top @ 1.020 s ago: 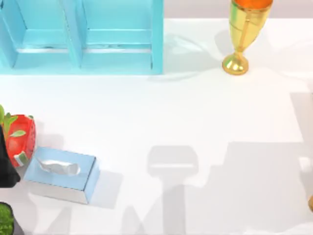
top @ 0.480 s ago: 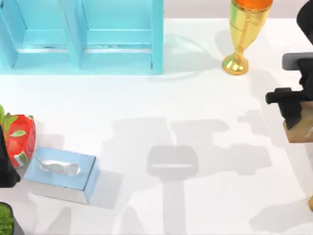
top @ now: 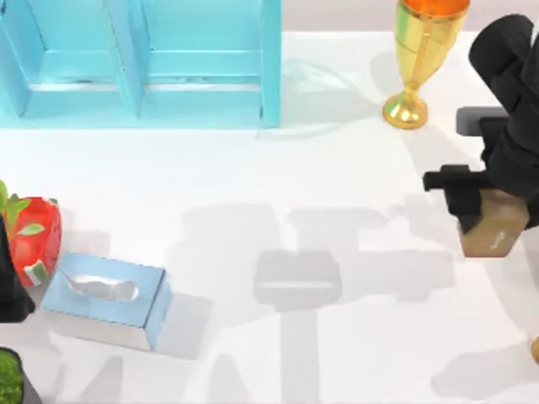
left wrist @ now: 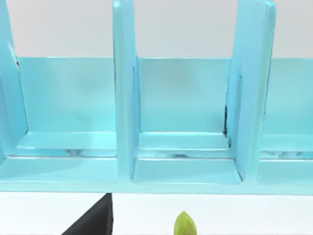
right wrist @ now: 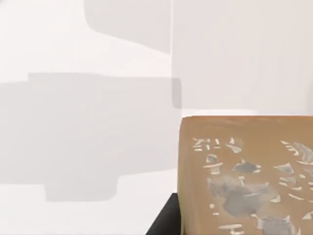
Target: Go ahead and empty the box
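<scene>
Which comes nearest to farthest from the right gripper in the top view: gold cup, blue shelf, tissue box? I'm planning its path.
Measured from the right gripper, which holds a brown box at the table's right side:
1. Gold cup, at the back, right of centre.
2. Blue shelf, at the back left.
3. Tissue box, at the front left, by the strawberry.

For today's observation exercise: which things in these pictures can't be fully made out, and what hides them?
- Right gripper, top view: fingers hidden by its own body, over the brown box.
- Brown box, right wrist view: cut off by the frame edge.
- Green plant, top view: cut by the corner.
- Gold trophy, top view: cup cut off.
</scene>
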Available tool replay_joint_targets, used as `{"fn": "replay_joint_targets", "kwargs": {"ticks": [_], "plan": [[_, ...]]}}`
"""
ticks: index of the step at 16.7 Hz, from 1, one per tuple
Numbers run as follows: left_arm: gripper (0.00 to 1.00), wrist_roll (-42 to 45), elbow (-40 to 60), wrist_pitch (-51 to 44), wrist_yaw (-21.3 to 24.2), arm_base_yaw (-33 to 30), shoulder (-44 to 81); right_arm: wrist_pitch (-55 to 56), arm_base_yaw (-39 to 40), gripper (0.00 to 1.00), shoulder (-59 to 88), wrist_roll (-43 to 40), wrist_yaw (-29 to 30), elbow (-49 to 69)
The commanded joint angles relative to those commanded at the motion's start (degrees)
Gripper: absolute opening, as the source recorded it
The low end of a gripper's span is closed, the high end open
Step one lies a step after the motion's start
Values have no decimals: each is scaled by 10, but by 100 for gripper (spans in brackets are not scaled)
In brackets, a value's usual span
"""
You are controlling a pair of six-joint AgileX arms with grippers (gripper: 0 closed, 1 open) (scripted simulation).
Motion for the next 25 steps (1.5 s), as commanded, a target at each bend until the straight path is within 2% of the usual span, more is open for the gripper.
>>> {"fn": "replay_joint_targets", "kwargs": {"ticks": [4,10,14,25], "plan": [[100,0,0,0,0,0,0,8,-2,0,3,0,-1,-6],[100,0,0,0,0,0,0,94,1,0,34,2,0,-60],[100,0,0,0,0,0,0,96,1,0,35,2,0,-61],[100,0,0,0,0,0,0,96,1,83,35,2,0,-61]]}}
